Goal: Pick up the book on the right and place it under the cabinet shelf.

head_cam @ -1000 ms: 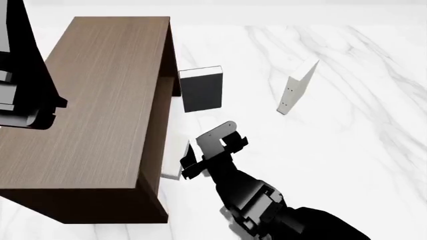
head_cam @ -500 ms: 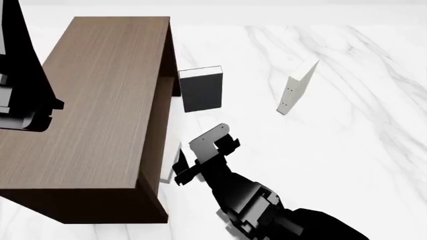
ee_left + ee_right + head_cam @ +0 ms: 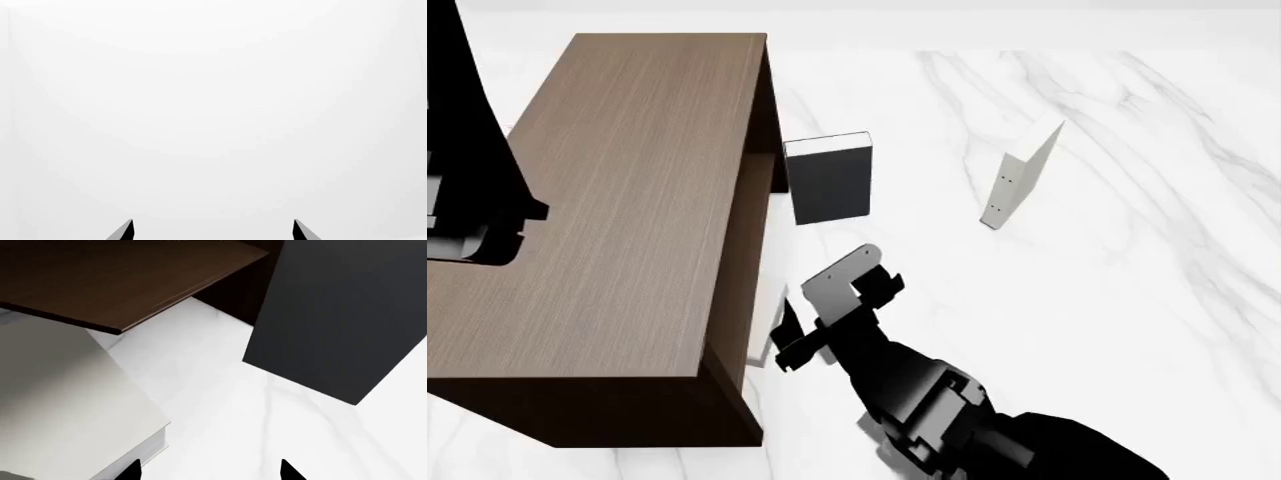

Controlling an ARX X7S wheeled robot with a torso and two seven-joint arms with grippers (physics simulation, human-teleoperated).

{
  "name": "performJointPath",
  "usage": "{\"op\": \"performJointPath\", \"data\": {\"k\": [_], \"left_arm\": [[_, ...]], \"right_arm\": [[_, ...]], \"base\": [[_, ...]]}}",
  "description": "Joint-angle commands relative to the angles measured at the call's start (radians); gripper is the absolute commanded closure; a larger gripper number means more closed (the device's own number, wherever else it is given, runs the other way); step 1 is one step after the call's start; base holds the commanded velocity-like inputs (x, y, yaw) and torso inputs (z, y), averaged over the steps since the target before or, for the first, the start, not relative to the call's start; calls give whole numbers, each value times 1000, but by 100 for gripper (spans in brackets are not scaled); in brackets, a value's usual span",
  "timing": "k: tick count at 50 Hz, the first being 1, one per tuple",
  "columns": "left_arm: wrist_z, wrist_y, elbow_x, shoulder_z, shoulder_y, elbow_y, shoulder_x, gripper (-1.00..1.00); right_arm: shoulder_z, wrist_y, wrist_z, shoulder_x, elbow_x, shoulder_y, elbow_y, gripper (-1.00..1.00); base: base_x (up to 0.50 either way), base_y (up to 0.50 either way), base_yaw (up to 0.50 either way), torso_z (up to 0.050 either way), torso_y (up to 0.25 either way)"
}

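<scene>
The book is a pale grey slab lying flat, mostly tucked beneath the dark brown cabinet shelf, with only a narrow strip showing in the head view. In the right wrist view the book lies partly under the cabinet shelf's brown board. My right gripper sits just to the book's right, open, with one fingertip by the book's corner and nothing between its fingers. In its own wrist view my left gripper is open over plain white, with nothing in it.
A dark charcoal book stands upright on the white marble floor beside the cabinet, close in front of my right gripper. A thin white book with small dots stands tilted further right. My left arm hangs over the cabinet's left end.
My right gripper has shifted left toward the cabinet. The pale book has slid further under it, so less of it shows. The left arm has drifted slightly.
</scene>
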Motion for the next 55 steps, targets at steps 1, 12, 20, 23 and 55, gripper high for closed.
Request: {"op": "performJointPath", "data": {"k": [1,12,20,23,55], "left_arm": [[-4,33,11,13,15,0,-25,-100],[-4,49,6,22,6,0,-43,-100],[-4,37,0,34,-17,-1,-39,-100],[-3,34,-1,39,-24,0,-38,-100],[-21,136,46,126,-12,0,-104,-100]], "right_arm": [[-14,-26,-52,-6,-2,2,-8,-100],[-13,-104,-159,-6,13,-14,8,-100],[-14,-131,-190,-6,30,-18,26,-100],[-13,-132,-169,-6,19,-17,36,-100],[9,-49,79,-6,5,16,186,-100]], "base": [[0,0,0,0,0],[0,0,0,0,0],[0,0,0,0,0],[0,0,0,0,0],[0,0,0,0,0]]}}
